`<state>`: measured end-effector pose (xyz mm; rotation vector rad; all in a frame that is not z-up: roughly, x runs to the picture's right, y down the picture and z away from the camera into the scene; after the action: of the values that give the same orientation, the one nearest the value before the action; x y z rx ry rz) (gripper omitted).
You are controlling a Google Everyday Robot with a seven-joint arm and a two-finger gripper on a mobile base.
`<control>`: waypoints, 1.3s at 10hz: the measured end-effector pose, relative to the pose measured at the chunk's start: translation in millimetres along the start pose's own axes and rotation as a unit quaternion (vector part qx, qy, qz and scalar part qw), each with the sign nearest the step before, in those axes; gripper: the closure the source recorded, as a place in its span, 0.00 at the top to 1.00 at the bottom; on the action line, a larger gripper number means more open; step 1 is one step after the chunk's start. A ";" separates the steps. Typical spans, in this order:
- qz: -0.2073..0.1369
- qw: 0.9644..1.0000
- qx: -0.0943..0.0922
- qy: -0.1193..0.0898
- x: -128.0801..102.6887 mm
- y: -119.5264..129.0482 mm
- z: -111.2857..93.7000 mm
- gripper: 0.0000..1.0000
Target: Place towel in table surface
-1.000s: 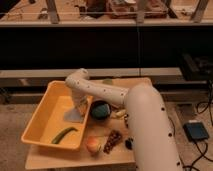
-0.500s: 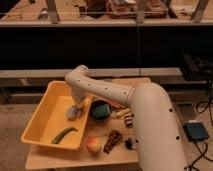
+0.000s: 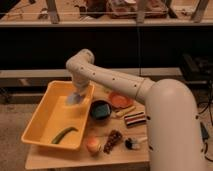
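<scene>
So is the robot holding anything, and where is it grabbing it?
The gripper, over the yellow bin, looks shut on the towel, pinching its top edge.

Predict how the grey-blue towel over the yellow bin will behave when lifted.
The towel looks thin and crumpled where the gripper, up over the yellow bin, is shut on it, so it will probably hang limp. Being small thin cloth, it is likely light. It should not roll, though a dangling edge might catch the bin's wall.

Arm (image 3: 116, 83) bent leftward; hand (image 3: 76, 95) pointing down, apparently closed tight.
</scene>
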<state>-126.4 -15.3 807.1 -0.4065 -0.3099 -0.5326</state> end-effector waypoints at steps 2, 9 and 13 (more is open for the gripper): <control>0.012 0.999 0.032 0.022 30.6 -1.6 -52.0 0.00; 0.155 0.980 0.010 0.124 168.8 80.2 -136.2 0.00; 0.225 0.958 -0.024 0.179 198.4 125.3 -157.4 0.00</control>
<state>132.6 -72.0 709.4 -0.4032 0.1465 -0.1593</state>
